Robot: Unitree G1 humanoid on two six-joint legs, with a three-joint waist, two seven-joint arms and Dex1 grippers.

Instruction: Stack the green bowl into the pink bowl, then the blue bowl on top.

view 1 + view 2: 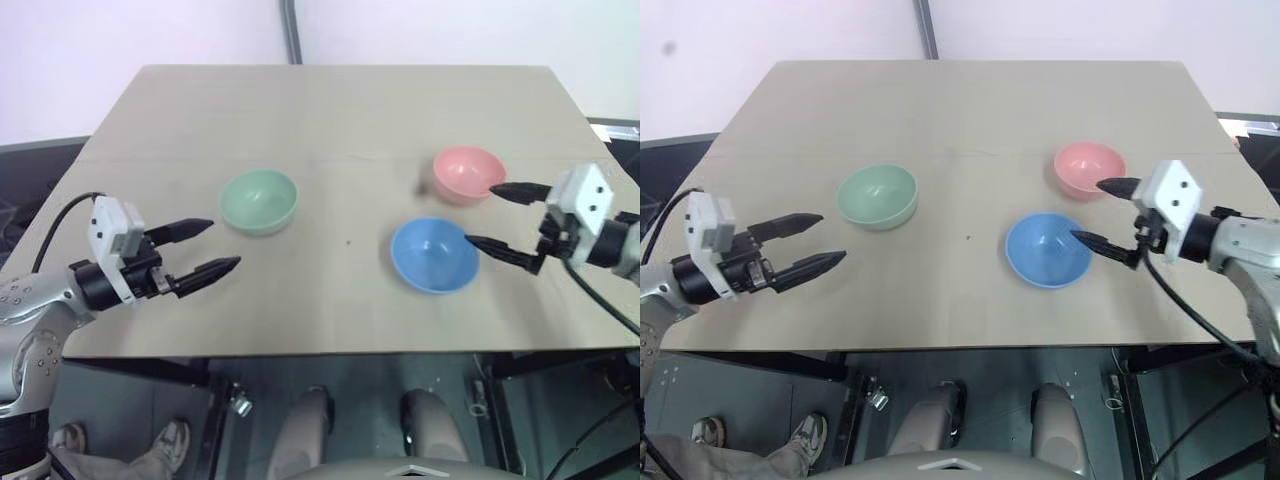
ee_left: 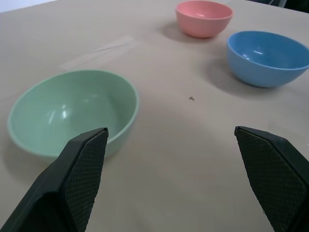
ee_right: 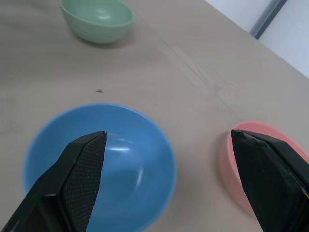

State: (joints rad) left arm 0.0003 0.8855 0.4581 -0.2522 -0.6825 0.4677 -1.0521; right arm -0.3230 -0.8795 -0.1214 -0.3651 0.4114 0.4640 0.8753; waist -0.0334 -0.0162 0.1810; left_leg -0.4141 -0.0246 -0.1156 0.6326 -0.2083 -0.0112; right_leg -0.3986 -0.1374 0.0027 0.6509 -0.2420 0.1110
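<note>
Nothing stacked yet. Green bowl (image 1: 259, 201) left-centre on worktop (image 1: 330, 110), pink bowl (image 1: 467, 173) far right, blue bowl (image 1: 433, 254) just nearer. Left fingers (image 1: 208, 248) apart, short of green. Right fingers (image 1: 494, 216) apart, straddling pink and blue; I risk knocking either, or grabbing blue first.

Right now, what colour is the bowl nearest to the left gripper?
Pale mint green: the green bowl is plain and smooth, best seen in the left wrist view.
</note>
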